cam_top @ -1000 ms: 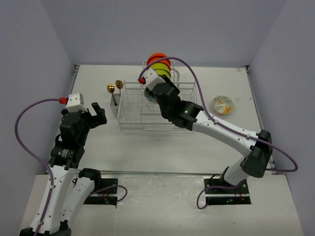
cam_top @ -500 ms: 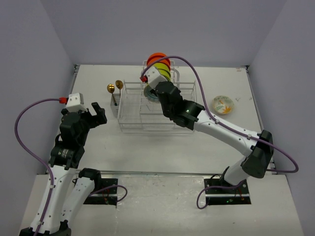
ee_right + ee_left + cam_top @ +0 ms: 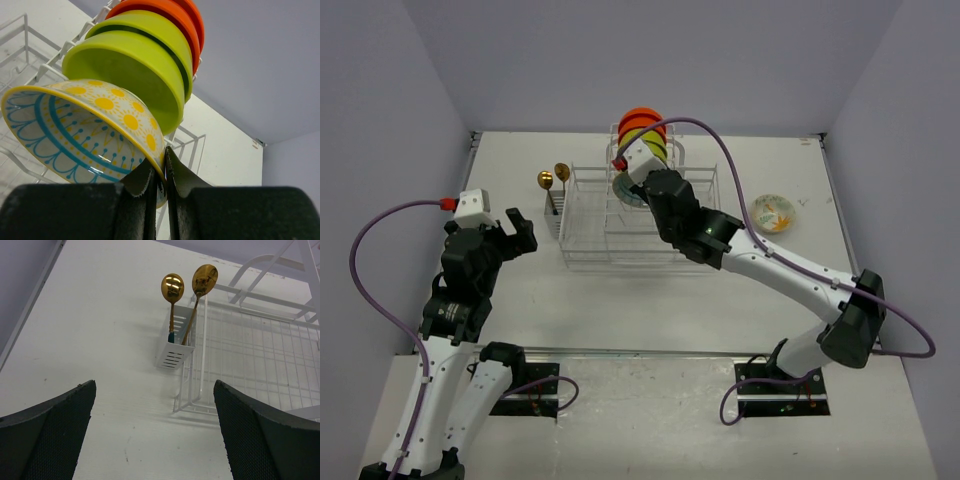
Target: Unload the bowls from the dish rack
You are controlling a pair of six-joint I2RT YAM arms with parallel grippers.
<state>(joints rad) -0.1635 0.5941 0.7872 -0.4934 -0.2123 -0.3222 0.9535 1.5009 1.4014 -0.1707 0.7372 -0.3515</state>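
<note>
Right jaws pinch the patterned bowl [image 3: 85,130] by its rim (in the dish rack [image 3: 585,225]).

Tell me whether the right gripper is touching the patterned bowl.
Touching. The right wrist view shows the right gripper pinching the rim of the patterned bowl between both fingers, no gap.

One patterned bowl [image 3: 85,132], rim pinched in right gripper [image 3: 165,175]; two green bowls [image 3: 135,65], two orange bowls [image 3: 170,20] lined up behind it; white wire rack [image 3: 20,45] beneath.
</note>
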